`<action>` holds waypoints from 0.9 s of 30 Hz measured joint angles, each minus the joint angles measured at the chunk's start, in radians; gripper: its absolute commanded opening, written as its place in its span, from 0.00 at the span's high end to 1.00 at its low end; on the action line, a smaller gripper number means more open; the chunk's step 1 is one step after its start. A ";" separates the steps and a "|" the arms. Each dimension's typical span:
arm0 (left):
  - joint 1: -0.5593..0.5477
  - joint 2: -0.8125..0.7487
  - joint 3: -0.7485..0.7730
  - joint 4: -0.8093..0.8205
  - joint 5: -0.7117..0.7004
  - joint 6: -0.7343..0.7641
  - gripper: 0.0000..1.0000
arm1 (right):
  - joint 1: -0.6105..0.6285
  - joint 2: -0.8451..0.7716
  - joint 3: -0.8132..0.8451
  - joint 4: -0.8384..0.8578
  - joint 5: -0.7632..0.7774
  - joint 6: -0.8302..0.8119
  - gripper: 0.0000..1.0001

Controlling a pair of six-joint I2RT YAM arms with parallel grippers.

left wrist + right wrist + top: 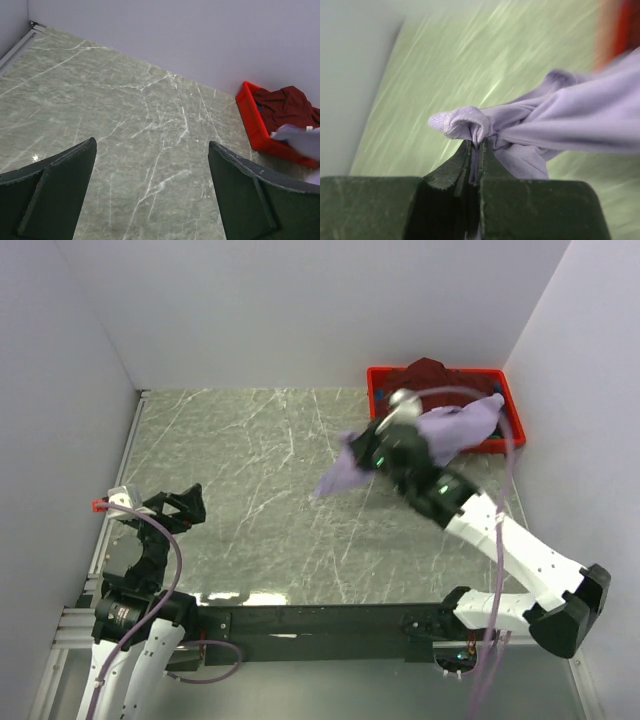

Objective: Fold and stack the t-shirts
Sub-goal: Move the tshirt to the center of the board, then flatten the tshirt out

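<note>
My right gripper (479, 145) is shut on a bunched edge of the lavender t-shirt (580, 115). In the top view the right gripper (372, 445) holds that shirt (455, 425) up above the table. The cloth stretches from the red crate (378, 385) out to the left, with a corner hanging down. The dark maroon t-shirt (425, 370) lies crumpled in the crate. My left gripper (151, 142) stands open over bare table at the near left (190, 505), with nothing between its fingers. From the left wrist I see the maroon shirt (287, 105) and a bit of lavender cloth (300, 137).
The red crate (250, 122) sits at the far right corner against the walls. White walls close in the marble table (250, 490) at the back and on both sides. A metal rail (132, 435) runs along the left edge.
</note>
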 measured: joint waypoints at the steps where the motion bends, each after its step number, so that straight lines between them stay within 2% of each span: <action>1: -0.003 -0.002 -0.001 0.000 0.000 0.000 0.01 | 0.058 -0.010 -0.036 -0.001 -0.013 0.026 1.00; 3: -0.012 -0.002 -0.001 0.000 0.000 -0.001 0.01 | 0.191 0.008 -0.088 -0.003 -0.053 0.088 0.99; 6: -0.021 -0.002 -0.001 0.000 0.000 -0.002 0.01 | 0.356 0.166 -0.085 -0.008 -0.110 0.156 0.76; 7: -0.024 -0.002 -0.002 -0.001 0.000 -0.002 0.01 | 0.399 0.227 -0.071 -0.025 -0.135 0.169 0.56; 8: -0.026 -0.002 -0.002 -0.001 0.000 -0.003 0.01 | 0.437 0.283 -0.054 -0.043 -0.156 0.182 0.47; 9: -0.029 -0.002 -0.002 -0.001 0.000 -0.006 0.00 | 0.466 0.337 -0.029 -0.071 -0.169 0.182 0.34; 11: -0.033 -0.001 -0.002 -0.002 0.000 -0.014 0.00 | 0.520 0.378 0.001 -0.106 -0.186 0.182 0.26; 14: -0.035 0.005 -0.002 -0.006 0.002 -0.044 0.01 | 0.520 0.354 0.014 -0.155 -0.174 0.173 0.24; 18: -0.035 0.046 -0.002 -0.010 0.016 -0.109 0.01 | 0.393 0.243 -0.030 -0.179 -0.136 0.154 0.25; 23: -0.038 0.180 -0.006 -0.010 0.056 -0.193 0.00 | 0.159 0.063 -0.233 -0.168 -0.122 0.147 0.28; 27: -0.043 0.377 0.005 -0.016 0.120 -0.223 0.02 | 0.060 0.003 -0.381 -0.170 -0.143 0.144 0.29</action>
